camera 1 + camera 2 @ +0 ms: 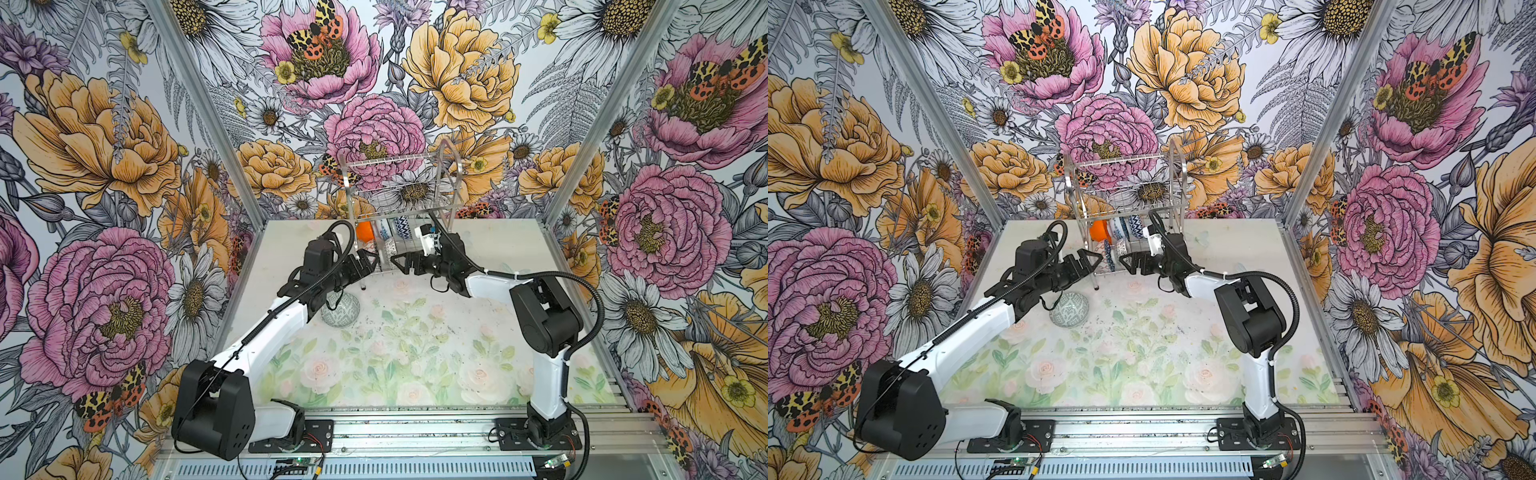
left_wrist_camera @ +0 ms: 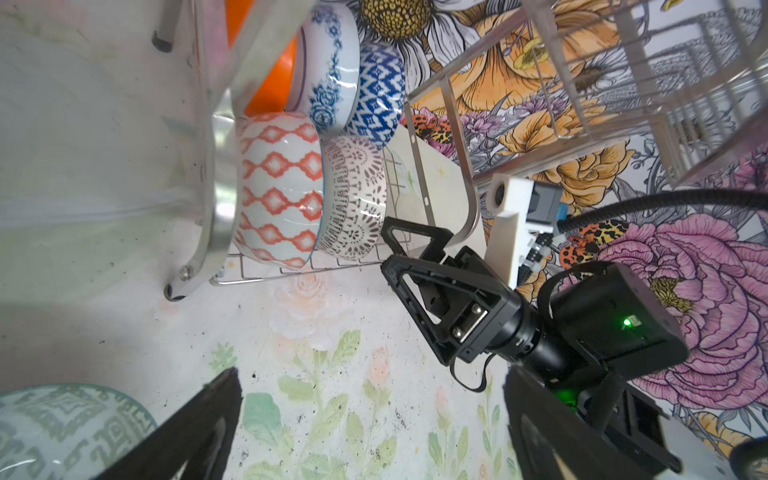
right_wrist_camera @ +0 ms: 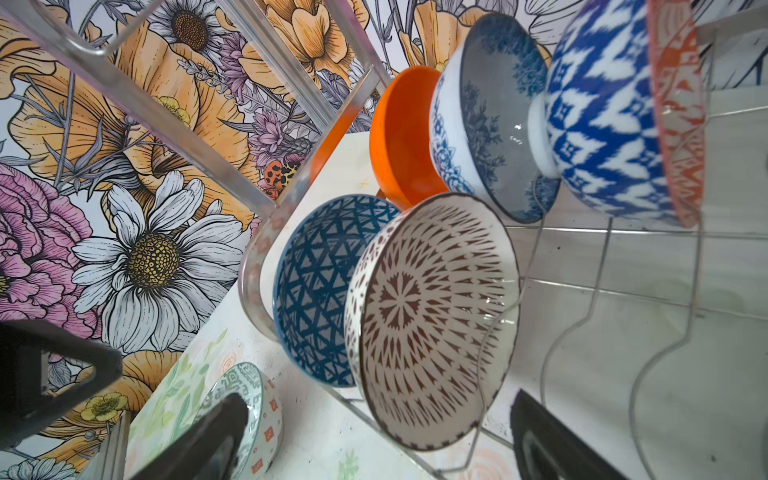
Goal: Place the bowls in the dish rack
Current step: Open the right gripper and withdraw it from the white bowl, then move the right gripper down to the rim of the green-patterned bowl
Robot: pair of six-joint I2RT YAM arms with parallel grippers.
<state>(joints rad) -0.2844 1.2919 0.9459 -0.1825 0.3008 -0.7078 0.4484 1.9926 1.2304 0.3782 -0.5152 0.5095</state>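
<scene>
The two-tier silver wire dish rack [image 2: 222,199] stands at the far side of the floral-print table [image 1: 415,353]. Its lower tier already carries bowls on edge: a plain orange bowl [image 2: 266,83], a white bowl with blue flowers [image 2: 328,70], a blue-and-white zigzag bowl [image 2: 374,95], an orange-and-white diamond bowl [image 2: 278,187] and a white bowl with dark dotted bands [image 2: 353,199]. One grey-green patterned ceramic bowl [image 1: 340,309] sits mouth up on the table, apart from the rack and partly under the left arm's wrist. The left end effector [image 1: 368,262] hangs beside the rack's near left leg with its fingers spread wide and nothing between them. The right end effector [image 1: 401,264] is just in front of the lower tier near the dotted bowl, likewise spread and empty. The step in hand looks to be fetching this last bowl. The left end effector reaches past it, so it would best draw back and come down over the rim, one finger inside the wall and one outside, closing firmly because the glaze is probably slick. Lift clear of the table before turning the bowl on edge, then feed it slowly into one of the free wire slots beside the dotted bowl, so the neighbours are not knocked loose. The right arm should first move away from the rack front, so the two arms do not meet
</scene>
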